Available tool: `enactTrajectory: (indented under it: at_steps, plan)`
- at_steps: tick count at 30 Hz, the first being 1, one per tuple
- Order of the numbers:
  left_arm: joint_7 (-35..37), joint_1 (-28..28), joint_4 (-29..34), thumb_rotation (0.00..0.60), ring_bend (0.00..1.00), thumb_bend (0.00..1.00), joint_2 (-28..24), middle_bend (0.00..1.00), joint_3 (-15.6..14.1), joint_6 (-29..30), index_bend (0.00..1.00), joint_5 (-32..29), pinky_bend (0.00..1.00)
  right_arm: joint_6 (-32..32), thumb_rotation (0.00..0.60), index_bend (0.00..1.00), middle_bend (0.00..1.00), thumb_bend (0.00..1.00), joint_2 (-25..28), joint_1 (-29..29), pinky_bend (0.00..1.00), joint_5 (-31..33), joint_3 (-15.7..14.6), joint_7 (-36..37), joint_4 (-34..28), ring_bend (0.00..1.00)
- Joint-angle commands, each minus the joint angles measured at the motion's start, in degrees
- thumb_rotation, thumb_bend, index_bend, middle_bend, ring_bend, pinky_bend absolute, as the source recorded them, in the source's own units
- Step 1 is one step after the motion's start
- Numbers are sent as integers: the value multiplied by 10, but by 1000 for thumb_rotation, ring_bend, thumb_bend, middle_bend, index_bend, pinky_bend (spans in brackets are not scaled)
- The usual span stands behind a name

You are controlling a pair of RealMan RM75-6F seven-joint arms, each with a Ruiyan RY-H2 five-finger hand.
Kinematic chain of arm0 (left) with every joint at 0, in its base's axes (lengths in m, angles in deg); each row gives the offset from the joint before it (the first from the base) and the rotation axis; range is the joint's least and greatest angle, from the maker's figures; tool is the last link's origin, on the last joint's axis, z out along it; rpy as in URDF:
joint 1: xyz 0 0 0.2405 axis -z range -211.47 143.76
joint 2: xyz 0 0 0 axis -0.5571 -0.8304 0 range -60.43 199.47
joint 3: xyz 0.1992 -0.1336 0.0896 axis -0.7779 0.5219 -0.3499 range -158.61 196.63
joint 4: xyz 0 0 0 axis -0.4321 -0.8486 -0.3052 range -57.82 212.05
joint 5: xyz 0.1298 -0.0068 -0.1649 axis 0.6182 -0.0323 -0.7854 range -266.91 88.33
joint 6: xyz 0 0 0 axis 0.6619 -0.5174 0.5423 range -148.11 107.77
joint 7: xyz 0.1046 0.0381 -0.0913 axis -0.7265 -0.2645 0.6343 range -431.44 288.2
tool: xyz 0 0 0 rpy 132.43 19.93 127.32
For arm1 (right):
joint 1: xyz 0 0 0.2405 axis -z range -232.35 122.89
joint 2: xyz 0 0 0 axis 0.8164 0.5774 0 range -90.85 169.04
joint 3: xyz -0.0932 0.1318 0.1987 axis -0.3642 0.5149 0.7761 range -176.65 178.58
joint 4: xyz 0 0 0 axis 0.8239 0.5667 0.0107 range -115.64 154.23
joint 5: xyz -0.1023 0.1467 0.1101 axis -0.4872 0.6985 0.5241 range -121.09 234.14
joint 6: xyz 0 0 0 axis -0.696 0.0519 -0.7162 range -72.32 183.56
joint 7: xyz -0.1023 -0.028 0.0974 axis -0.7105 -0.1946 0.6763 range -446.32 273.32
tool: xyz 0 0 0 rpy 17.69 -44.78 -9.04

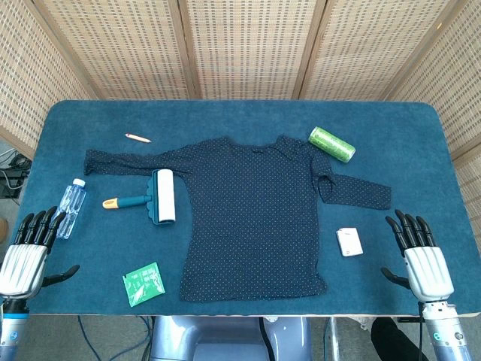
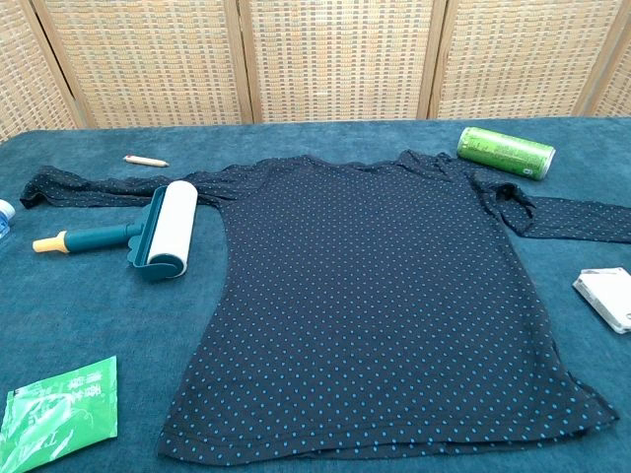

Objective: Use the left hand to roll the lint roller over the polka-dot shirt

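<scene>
A dark polka-dot shirt point(image 1: 252, 214) point(image 2: 380, 296) lies flat in the middle of the blue table, sleeves spread to both sides. The lint roller point(image 1: 154, 198) point(image 2: 148, 236), white roll in a teal frame with a yellow-tipped handle, lies just left of the shirt's body, partly on the left sleeve. My left hand point(image 1: 30, 252) hovers open at the table's front left corner, well apart from the roller. At the front right corner my right hand point(image 1: 419, 256) is open too, holding nothing. Neither hand shows in the chest view.
A clear water bottle point(image 1: 71, 207) lies near my left hand. A green packet point(image 1: 144, 283) point(image 2: 59, 409) lies at the front left. A green can point(image 1: 331, 144) point(image 2: 506, 151) lies by the right shoulder, a small white pack point(image 1: 349, 241) point(image 2: 606, 296) at the right, a pencil stub point(image 1: 137, 138) point(image 2: 145, 159) at the back left.
</scene>
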Motion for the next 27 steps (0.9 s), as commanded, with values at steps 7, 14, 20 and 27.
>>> enactTrajectory:
  at_steps: [7, 14, 20, 27]
  plan:
    - [1, -2, -1, 600, 0, 18, 2, 0, 0, 4, 0, 3, 0, -4, 600, 0, 0, 20, 1, 2, 0, -2, 0, 2, -2, 0]
    - [1, 0, -4, 600, 0, 18, 3, 0, 1, 2, 0, 3, 0, -5, 600, 0, 0, 20, 1, 2, 0, -3, 0, 1, -4, 0]
    - [1, 2, -7, 600, 0, 19, 5, 0, 3, -4, 0, -3, 0, 1, 600, 0, 0, 21, -1, 0, 0, 4, 3, -4, -2, 0]
    - [-5, 2, -4, 600, 0, 19, 8, 0, 2, 0, 0, 2, 0, 1, 600, 0, 0, 20, -2, 0, 0, 2, 1, -6, -3, 0]
